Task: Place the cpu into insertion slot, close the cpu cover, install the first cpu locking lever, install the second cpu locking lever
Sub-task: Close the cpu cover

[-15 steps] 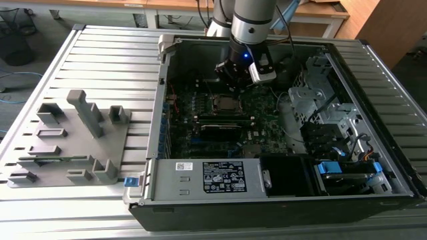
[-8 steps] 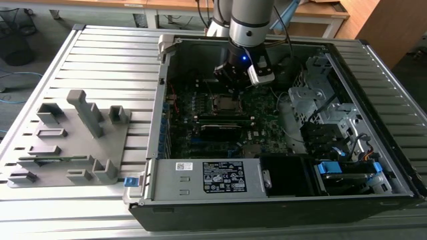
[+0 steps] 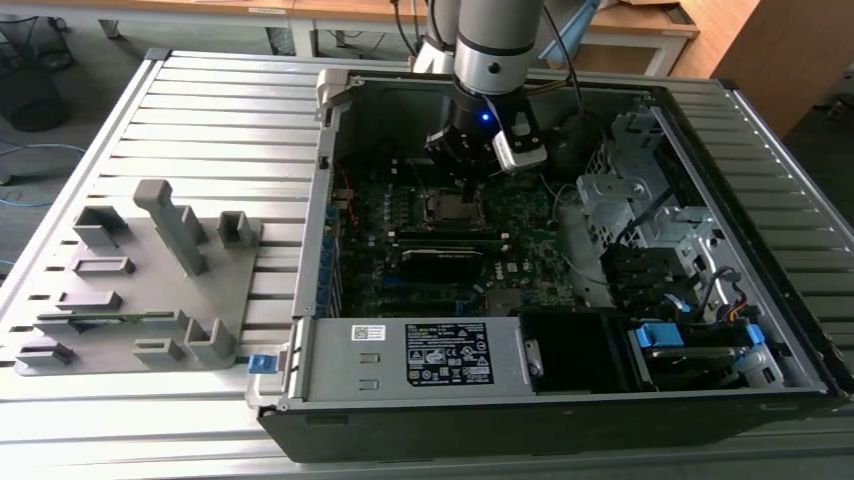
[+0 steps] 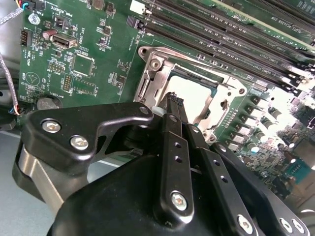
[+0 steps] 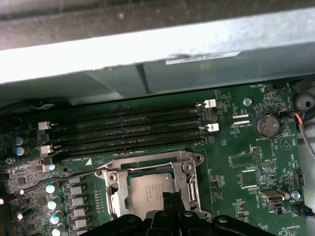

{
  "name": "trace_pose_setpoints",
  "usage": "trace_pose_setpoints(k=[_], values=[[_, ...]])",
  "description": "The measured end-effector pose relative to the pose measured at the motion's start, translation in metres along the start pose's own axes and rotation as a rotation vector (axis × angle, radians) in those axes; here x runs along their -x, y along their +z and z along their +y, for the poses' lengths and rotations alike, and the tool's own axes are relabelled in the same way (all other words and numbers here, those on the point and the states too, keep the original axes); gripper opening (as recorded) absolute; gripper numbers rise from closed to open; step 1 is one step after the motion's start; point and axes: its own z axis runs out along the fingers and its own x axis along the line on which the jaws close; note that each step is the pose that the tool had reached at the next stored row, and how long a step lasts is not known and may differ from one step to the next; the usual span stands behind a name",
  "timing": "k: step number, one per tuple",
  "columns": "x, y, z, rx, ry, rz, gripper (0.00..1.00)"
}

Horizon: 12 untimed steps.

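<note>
Now, hand [image 4: 173, 102] pinched closed over cpu [image 4: 197, 94] edge, cpu cover [image 4: 151, 84] down

The cpu [image 5: 147, 194], a flat square chip with a dull silver top, is lying level inside the insertion slot [image 5: 147, 172], whose dark edge is showing along one side of it. The cpu cover [image 5: 112, 194], a silver-grey metal frame, is lying flat over the chip's borders, and the chip is showing through its square cut-out in both wrist views.
</note>
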Motion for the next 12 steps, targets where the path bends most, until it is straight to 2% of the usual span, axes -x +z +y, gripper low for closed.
trace_pose_setpoints(k=[12], values=[[-0.0012, 0.0003, -0.0001, -0.0014, -0.002, -0.0017, 0.11]])
